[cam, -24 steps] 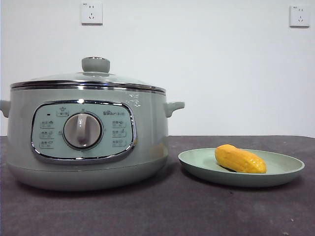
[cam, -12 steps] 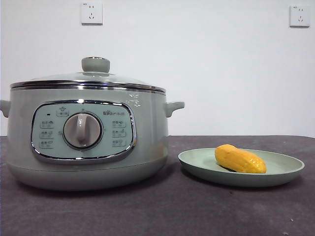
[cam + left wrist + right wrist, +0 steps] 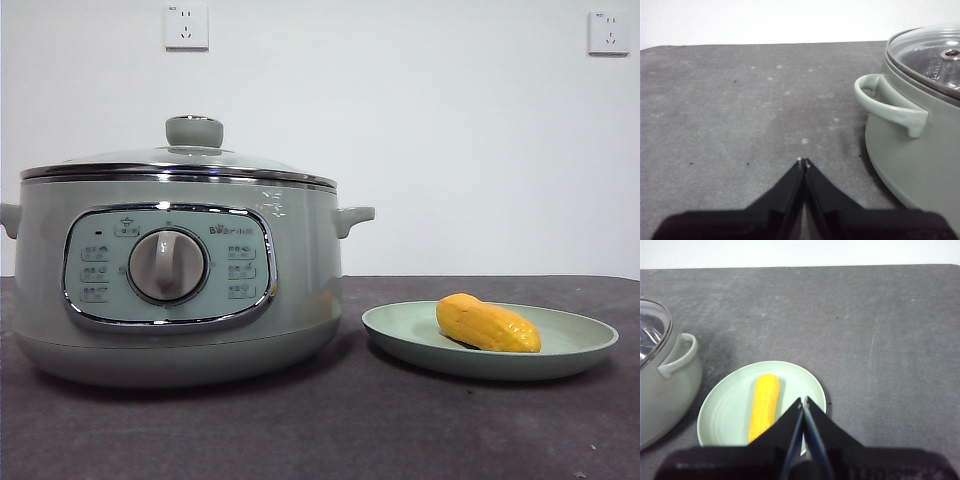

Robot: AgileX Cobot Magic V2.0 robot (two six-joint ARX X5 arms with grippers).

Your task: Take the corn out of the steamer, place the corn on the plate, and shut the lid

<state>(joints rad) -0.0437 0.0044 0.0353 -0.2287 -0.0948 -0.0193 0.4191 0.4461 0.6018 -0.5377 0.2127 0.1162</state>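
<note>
From the front we see the corn (image 3: 487, 323) lying on the plate (image 3: 400, 330), with the lid (image 3: 180, 160) seated on the steamer (image 3: 300, 290), so we'd say the job looks done and the best move is to keep both arms clear. The table (image 3: 330, 430) is a dark gray mat under a white wall with two sockets (image 3: 186, 26). Our left gripper (image 3: 803, 162) is pinched closed and empty, beside the steamer's side handle (image 3: 890, 107). Our right gripper (image 3: 803, 401) is also closed and empty, above the plate's edge.
</note>
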